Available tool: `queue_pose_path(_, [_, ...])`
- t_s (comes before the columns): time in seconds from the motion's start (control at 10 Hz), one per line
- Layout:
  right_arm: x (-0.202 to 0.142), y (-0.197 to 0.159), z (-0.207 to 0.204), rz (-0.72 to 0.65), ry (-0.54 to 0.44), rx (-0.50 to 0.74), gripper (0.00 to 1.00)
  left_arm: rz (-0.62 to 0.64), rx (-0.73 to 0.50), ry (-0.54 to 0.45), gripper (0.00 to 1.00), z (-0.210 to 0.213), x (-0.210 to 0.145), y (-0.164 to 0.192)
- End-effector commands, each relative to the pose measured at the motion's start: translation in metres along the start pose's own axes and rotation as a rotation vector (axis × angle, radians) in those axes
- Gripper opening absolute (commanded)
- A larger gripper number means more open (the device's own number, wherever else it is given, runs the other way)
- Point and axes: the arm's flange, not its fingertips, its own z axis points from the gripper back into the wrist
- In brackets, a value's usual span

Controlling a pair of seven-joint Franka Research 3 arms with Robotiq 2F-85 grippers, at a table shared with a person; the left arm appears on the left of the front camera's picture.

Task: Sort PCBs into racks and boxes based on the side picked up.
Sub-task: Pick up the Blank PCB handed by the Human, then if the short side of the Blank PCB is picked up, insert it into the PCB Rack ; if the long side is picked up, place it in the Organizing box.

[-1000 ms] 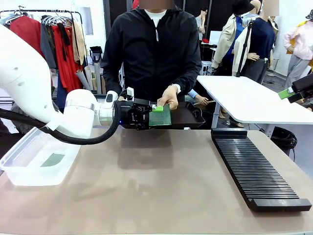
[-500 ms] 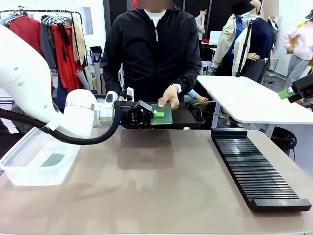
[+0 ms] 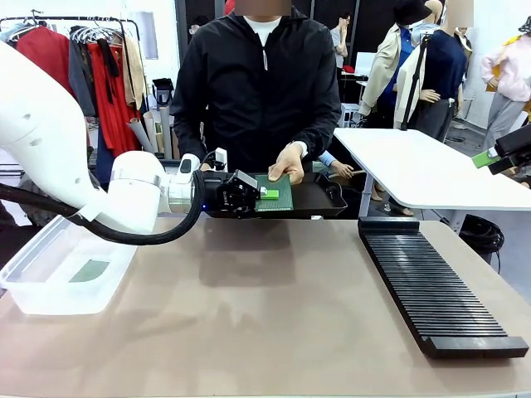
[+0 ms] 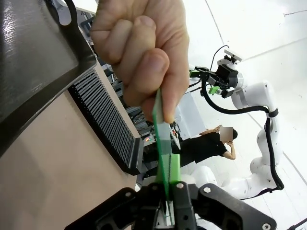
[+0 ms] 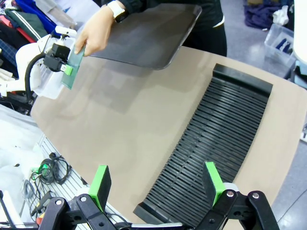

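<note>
Clamping a thin green rectangular circuit board (image 3: 282, 189), the left claw (image 3: 267, 194) has newly shut; a hand (image 3: 287, 163) covers its far corner; right claw (image 5: 158, 179) gapes empty.

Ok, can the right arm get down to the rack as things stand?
Likely yes. The right gripper hangs open above the rack with nothing between them. The left gripper, shut on the PCB that the person's hand also pinches, is well off at the far side of the table.

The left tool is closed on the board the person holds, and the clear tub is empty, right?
No, the tub holds one green board, as the front view shows. The left tool is shut on the other board, in the person's hand.
</note>
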Motion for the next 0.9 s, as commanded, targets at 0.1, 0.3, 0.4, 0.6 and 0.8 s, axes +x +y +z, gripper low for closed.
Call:
queue_pose_path(0.1, [0.0005,0.0006,0.0007,0.002,-0.004,0.003,1.0,-0.002,-0.001,-0.004,0.0,-0.0001,0.0002,-0.0002])
queue_pose_path(0.3, [0.0005,0.0006,0.0007,0.002,-0.004,0.003,1.0,-0.002,-0.001,-0.004,0.0,-0.0001,0.0002,-0.0002])
queue_pose_path(0.4, [0.0005,0.0006,0.0007,0.002,-0.004,0.003,1.0,-0.002,-0.001,-0.004,0.0,-0.0001,0.0002,-0.0002])
queue_pose_path(0.6, [0.0005,0.0006,0.0007,0.002,-0.004,0.003,1.0,-0.002,-0.001,-0.004,0.0,-0.0001,0.0002,-0.0002])
queue_pose_path(0.8, [0.0005,0.0006,0.0007,0.002,-0.004,0.003,1.0,-0.002,-0.001,-0.004,0.0,-0.0001,0.0002,-0.0002])
